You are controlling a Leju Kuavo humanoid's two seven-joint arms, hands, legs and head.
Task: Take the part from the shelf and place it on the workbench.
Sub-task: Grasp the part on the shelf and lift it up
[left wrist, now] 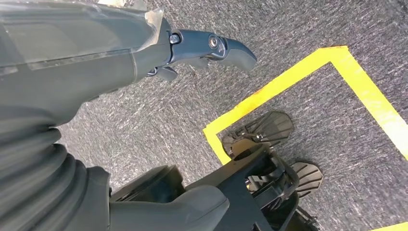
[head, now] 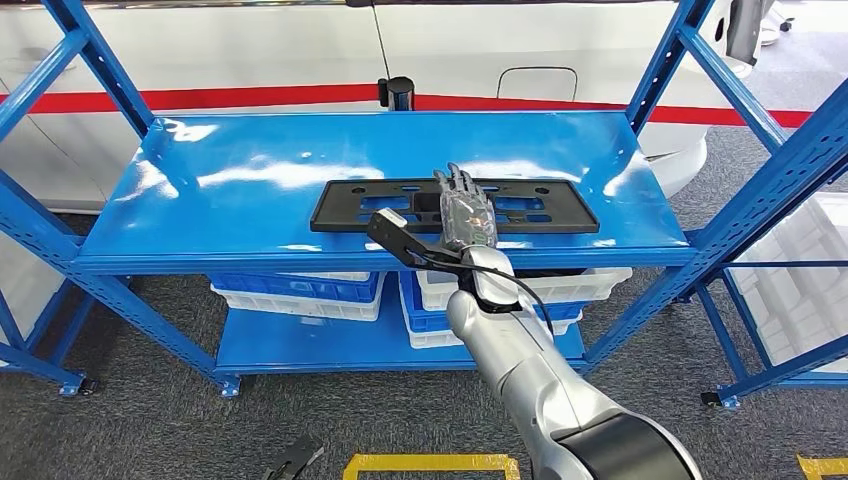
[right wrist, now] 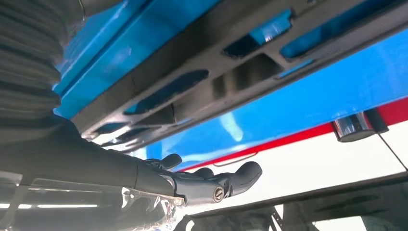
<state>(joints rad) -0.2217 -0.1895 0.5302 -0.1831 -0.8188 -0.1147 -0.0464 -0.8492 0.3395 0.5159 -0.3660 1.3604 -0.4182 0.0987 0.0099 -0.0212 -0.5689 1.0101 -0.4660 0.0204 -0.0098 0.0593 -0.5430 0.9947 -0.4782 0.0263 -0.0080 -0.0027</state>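
Note:
The part (head: 400, 205) is a flat black rectangular frame with cut-outs, lying near the front middle of the blue shelf top (head: 240, 180). My right hand (head: 465, 212) reaches over the shelf's front edge and hovers over the right half of the part with its fingers stretched out, holding nothing. In the right wrist view the part (right wrist: 226, 82) lies close in front of the right hand (right wrist: 202, 180), whose fingers are apart and free. My left hand (left wrist: 96, 96) hangs over the grey floor, its fingers (left wrist: 211, 48) extended and nothing in it.
Blue slanted uprights (head: 740, 190) frame the shelf on both sides. White and blue bins (head: 300, 290) sit on the lower shelf. Behind the shelf stands a white body with a red stripe (head: 250, 98). Yellow tape (head: 430, 463) marks the grey carpet.

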